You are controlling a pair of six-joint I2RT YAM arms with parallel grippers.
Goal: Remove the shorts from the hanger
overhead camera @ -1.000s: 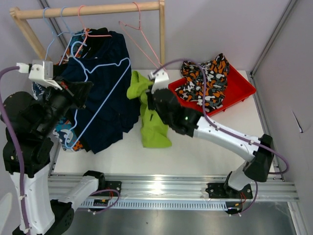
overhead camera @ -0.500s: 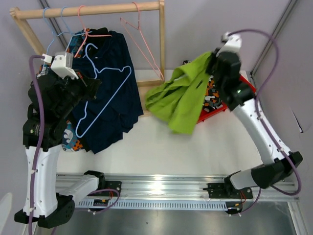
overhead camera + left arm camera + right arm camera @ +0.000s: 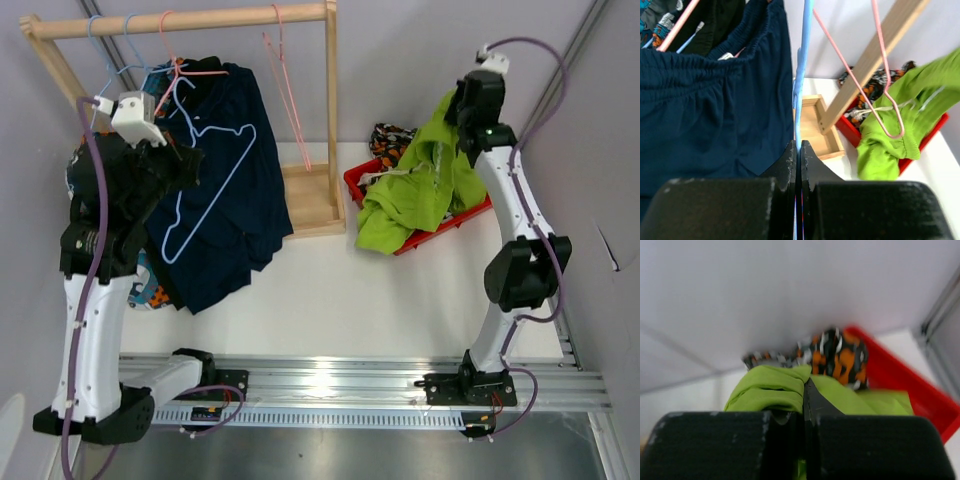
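Note:
My left gripper (image 3: 190, 165) is shut on the wire of a blue hanger (image 3: 215, 175), which lies against the dark navy shorts (image 3: 235, 225) hanging from the rack. In the left wrist view the jaws (image 3: 798, 146) pinch the blue hanger (image 3: 802, 65) beside the navy shorts (image 3: 715, 110). My right gripper (image 3: 457, 112) is shut on the lime green shorts (image 3: 415, 195) and holds them high; their lower end drapes into the red tray (image 3: 478, 212). The right wrist view shows the green fabric (image 3: 770, 390) in the jaws (image 3: 804, 386). The camouflage shorts (image 3: 393, 135) lie in the tray. The blue-orange patterned shorts (image 3: 150, 292) peek out at the lower left.
A wooden rack (image 3: 200, 20) stands at the back left with its base (image 3: 312, 200) on the table. An empty pink hanger (image 3: 285, 90) hangs from its right end, and other hangers hang at its left. Walls close in on the right and behind.
My right arm has swung right and up with the green shorts, from the table's middle to over the red tray. My left arm has lowered, still holding the blue hanger.

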